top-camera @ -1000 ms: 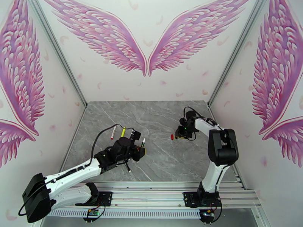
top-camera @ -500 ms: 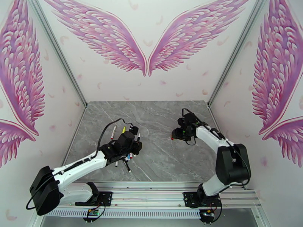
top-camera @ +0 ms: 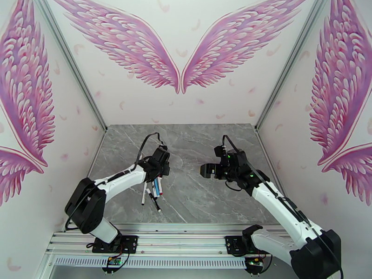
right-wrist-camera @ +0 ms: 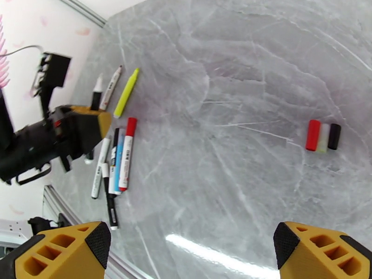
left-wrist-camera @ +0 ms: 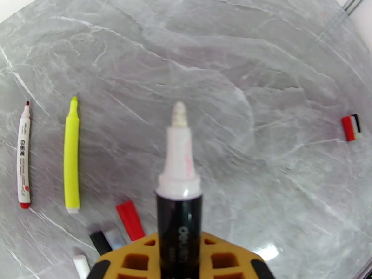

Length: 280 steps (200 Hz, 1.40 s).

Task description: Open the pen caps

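The fingers of the left gripper (left-wrist-camera: 179, 262) were shut tight on the black pen (left-wrist-camera: 179, 215). Its white tip stuck out bare, with no cap on it. The fingers of the right gripper (right-wrist-camera: 191, 240) stood wide apart, and nothing was between them. That gripper hung over the grey table (right-wrist-camera: 232, 66).

Three pen caps (right-wrist-camera: 323, 136) lay on the right side of the table. They were red, white and black, and they sat in a little row, touching side by side. They were well apart from the pens (right-wrist-camera: 114, 159), which lay in a bunch on the left, just below the left gripper. A yellow highlighter (left-wrist-camera: 71, 154) and a white pen with red ends (left-wrist-camera: 23, 154) lay near that bunch, a bit apart from it.

We think three pens were done, since three caps were off. One pen in the bunch still seemed to wear a red cap (right-wrist-camera: 132, 125), so there was more to do. We could not tell about the others in the bunch — they were too small to see well. The black pen also had to be put down.

One second before, the right gripper was almost shut, right beside the red cap. Now it had let go and opened wide. The left arm had moved too, but it had kept the black pen over on the left, above the bunch.
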Motion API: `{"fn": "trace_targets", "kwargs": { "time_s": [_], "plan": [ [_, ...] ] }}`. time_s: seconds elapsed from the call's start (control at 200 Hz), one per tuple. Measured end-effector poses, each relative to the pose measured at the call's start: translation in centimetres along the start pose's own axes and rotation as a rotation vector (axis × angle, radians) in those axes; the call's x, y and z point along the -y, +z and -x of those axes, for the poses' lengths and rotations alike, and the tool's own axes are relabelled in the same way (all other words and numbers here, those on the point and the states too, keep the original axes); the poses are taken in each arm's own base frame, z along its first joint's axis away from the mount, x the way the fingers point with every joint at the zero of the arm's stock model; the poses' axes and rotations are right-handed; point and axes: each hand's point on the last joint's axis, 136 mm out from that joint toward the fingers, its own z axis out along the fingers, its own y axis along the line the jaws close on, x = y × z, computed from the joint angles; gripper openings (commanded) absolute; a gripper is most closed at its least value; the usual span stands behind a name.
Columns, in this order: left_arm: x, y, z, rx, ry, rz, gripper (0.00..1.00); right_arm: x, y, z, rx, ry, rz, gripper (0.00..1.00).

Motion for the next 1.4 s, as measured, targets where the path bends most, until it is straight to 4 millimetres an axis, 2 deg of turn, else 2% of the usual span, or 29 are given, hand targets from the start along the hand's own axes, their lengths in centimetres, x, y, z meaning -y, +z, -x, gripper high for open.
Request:
{"fn": "trace_targets", "kwargs": {
  "time_s": [0.34, 0.55, 0.63, 0.78, 0.954, 1.119, 1.399],
  "plan": [
    [-5.3, 4.2, 2.5, -0.031, 0.032, 0.142, 0.04, -1.4, -0.5, 0.3, 0.024, -0.02, 0.06, 0.99],
    [-8.1, 6.0, 2.7, -0.074, 0.05, 0.183, 0.08, -1.6, -0.5, 0.2, 0.021, -0.022, 0.065, 0.99],
    [-7.9, 6.4, 3.1, -0.081, 0.056, 0.143, 0.08, -1.6, -0.5, 0.3, 0.023, -0.023, 0.068, 0.99],
    [-5.9, 7.5, 3.5, -0.098, 0.079, 0.037, 0.08, -1.9, -0.5, 0.4, 0.027, -0.017, 0.079, 0.99],
    [-4.7, 9.7, 2.8, -0.149, 0.093, -0.014, 0.08, -2.1, -0.5, 0.3, 0.024, -0.011, 0.085, 0.99],
    [-4.7, 11.4, 1.6, -0.199, 0.093, -0.015, 0.08, -2.2, -0.6, 0.3, 0.026, -0.012, 0.088, 0.99],
    [-5.8, 11.5, 1.8, -0.204, 0.095, 0.04, 0.1, -1.8, -0.4, -0.5, 0.013, -0.003, 0.082, 0.99]
  ]
}}
